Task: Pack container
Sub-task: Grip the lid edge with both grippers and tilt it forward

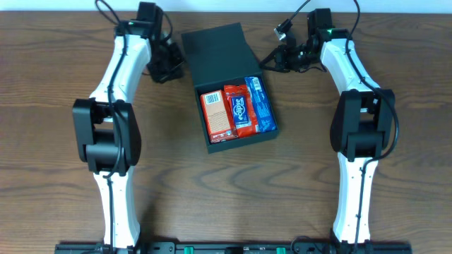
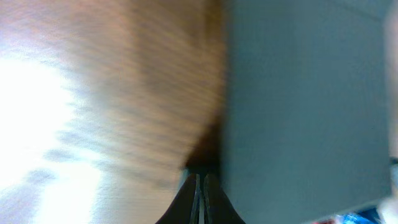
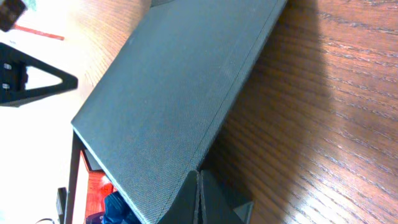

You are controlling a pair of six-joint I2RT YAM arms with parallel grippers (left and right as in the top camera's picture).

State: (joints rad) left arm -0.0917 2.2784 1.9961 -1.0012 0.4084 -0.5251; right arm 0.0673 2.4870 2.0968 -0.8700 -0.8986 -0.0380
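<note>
The dark teal-black container (image 1: 244,144) sits mid-table with its flap lid (image 1: 219,53) raised at the back. Inside lie a red-orange snack carton (image 1: 216,115), a red packet (image 1: 239,111) and a blue packet (image 1: 259,104). My left gripper (image 1: 176,63) is shut and empty at the lid's left edge. In the left wrist view its tips (image 2: 200,180) sit against the lid's side (image 2: 305,106). My right gripper (image 1: 271,60) is shut and empty at the lid's right edge. In the right wrist view its tips (image 3: 198,177) touch the lid's corner (image 3: 180,93), with the red packet (image 3: 96,183) below.
The container rests on a wooden table (image 1: 56,176). Both arm bases stand at the front edge, left (image 1: 106,141) and right (image 1: 360,134). Cables (image 1: 286,28) hang near the right wrist.
</note>
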